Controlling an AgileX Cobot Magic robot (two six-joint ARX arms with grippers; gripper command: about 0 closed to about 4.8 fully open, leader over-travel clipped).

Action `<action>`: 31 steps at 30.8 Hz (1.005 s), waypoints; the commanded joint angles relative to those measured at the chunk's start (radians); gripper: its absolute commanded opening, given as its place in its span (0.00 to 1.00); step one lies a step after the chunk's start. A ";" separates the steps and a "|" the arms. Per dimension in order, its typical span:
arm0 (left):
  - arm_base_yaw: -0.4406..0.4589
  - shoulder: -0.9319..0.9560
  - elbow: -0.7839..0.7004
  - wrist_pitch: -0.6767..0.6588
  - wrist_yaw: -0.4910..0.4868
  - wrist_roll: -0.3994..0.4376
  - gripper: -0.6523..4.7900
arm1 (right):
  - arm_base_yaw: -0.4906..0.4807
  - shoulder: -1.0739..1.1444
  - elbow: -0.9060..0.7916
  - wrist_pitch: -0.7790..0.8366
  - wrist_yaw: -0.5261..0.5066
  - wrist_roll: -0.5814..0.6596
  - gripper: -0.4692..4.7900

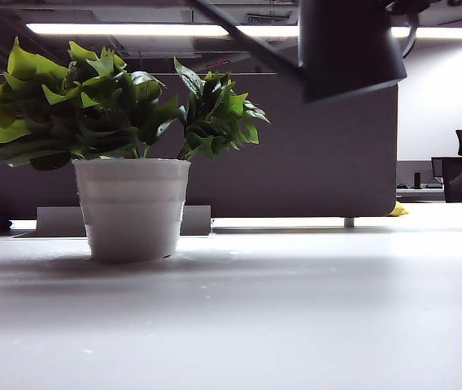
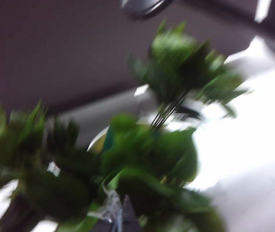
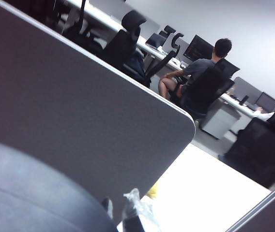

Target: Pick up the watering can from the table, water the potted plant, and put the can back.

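Grey partition (image 1: 312, 162) behind desk; ceiling strip lights (image 1: 125, 29); black office chairs (image 3: 123, 41); seated person (image 3: 200, 72).

**Backlit scene, smeared left wrist picture**

Ceiling light strips (image 1: 133, 29) glare overhead and the table (image 1: 296, 309) washes out to near white. The watering can (image 1: 350, 45) reads as a silhouette. Left wrist view: potted plant (image 2: 142, 159) blurred by motion. Right wrist view is tilted, its near foreground soft
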 commanded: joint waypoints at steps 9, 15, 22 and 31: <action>0.100 0.146 0.102 -0.115 0.115 -0.015 0.11 | 0.071 0.109 0.173 0.032 0.089 -0.276 0.08; 0.100 0.164 0.103 -0.118 0.135 -0.014 0.11 | 0.071 0.112 0.174 0.103 0.106 -0.448 0.09; 0.100 0.164 0.103 -0.131 0.134 -0.014 0.11 | 0.072 0.113 0.206 0.161 0.063 -0.533 0.09; 0.100 0.162 0.103 -0.145 0.134 -0.010 0.11 | 0.072 0.122 0.251 0.164 0.038 -0.661 0.09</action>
